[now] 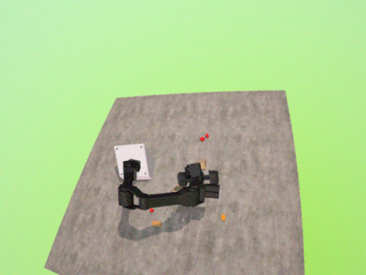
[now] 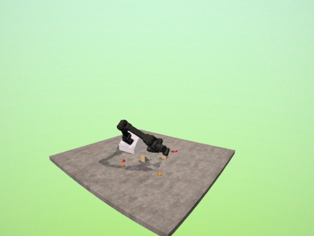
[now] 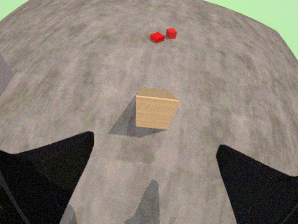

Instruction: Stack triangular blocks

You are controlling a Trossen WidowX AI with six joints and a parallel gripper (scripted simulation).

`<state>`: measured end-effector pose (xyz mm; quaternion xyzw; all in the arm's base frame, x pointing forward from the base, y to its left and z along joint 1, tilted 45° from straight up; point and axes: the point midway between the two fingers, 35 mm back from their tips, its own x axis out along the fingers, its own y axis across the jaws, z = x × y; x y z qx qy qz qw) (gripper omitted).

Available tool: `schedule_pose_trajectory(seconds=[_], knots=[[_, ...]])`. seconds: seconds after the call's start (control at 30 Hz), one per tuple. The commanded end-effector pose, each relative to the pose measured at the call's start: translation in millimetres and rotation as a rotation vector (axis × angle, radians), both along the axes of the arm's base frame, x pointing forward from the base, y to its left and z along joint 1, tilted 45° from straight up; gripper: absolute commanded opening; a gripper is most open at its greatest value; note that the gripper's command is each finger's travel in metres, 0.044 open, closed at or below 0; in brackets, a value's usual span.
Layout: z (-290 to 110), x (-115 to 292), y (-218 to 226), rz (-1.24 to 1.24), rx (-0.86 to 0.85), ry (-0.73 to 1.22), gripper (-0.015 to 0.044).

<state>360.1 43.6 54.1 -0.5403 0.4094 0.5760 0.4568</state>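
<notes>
A plain green backdrop surrounds a grey tabletop. In the exterior view, going left to right: an orange bit and a red bit lie at about nine o'clock from the near block, which stands on the tabletop with a slope showing. Another orange bit lies at about five o'clock from it. Further right, the far block sits just under the tool, and two red bits lie at about two o'clock from that block.

The tool is spread nearly to its full width and has hold of nothing. In the wrist view the far block lies ahead at twelve o'clock, apart from both fingers, with the red bits beyond it.

The step in hand looks like lining up for a grasp on the far block. To do it well, centre the fingers on its flat ends, come down straight, close gently so it does not skid, then lift before carrying it toward the near block. Which way its slope faces I cannot tell here.

Little stands in the way: the red pair is near, so keep the approach short of it. The arm hangs well clear over the near block, so no need to raise it first.
</notes>
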Motion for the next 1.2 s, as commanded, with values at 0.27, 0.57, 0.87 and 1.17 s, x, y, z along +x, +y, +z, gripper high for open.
schedule_pose_trajectory(seconds=[0.27, 0.57, 0.87, 1.17], knots=[[-19, 2, 2, 0.004, 0.007, 0.001, 0.044], [-34, 3, 4, 0.004, 0.007, 0.001, 0.044], [-49, 3, 5, 0.004, 0.007, 0.001, 0.044], [-63, 2, 6, 0.004, 0.007, 0.002, 0.044]])
